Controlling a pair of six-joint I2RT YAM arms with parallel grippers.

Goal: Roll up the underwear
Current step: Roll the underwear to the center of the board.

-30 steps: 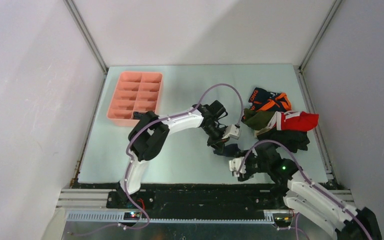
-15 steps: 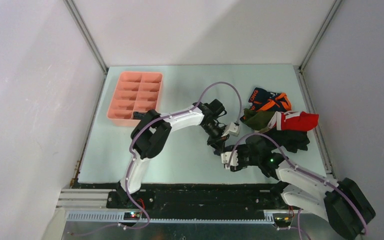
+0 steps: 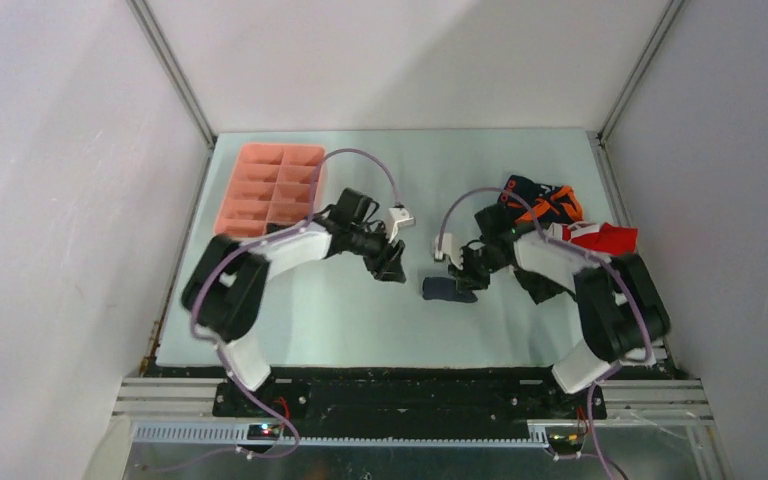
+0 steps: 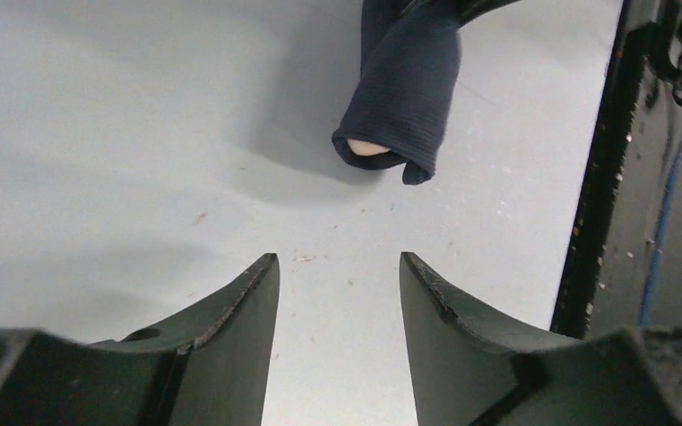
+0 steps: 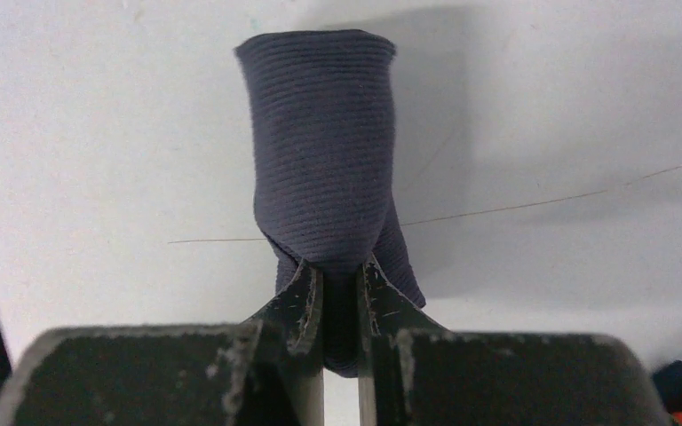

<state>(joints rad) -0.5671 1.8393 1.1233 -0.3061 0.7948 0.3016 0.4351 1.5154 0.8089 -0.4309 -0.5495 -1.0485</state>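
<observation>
One rolled navy brief (image 5: 324, 151) lies on the table (image 5: 98, 133), its long axis running straight out from the right gripper (image 5: 339, 288), whose jaws pinch its near end, while the left gripper (image 4: 337, 275), spread and empty, faces the far end, just apart.

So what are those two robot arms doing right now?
The right gripper pinches one end of a navy underwear roll lying on the table. The left gripper hangs open beside it, holding nothing. A pile of unrolled underwear waits on the right, and a pink tray sits at the far left.
</observation>
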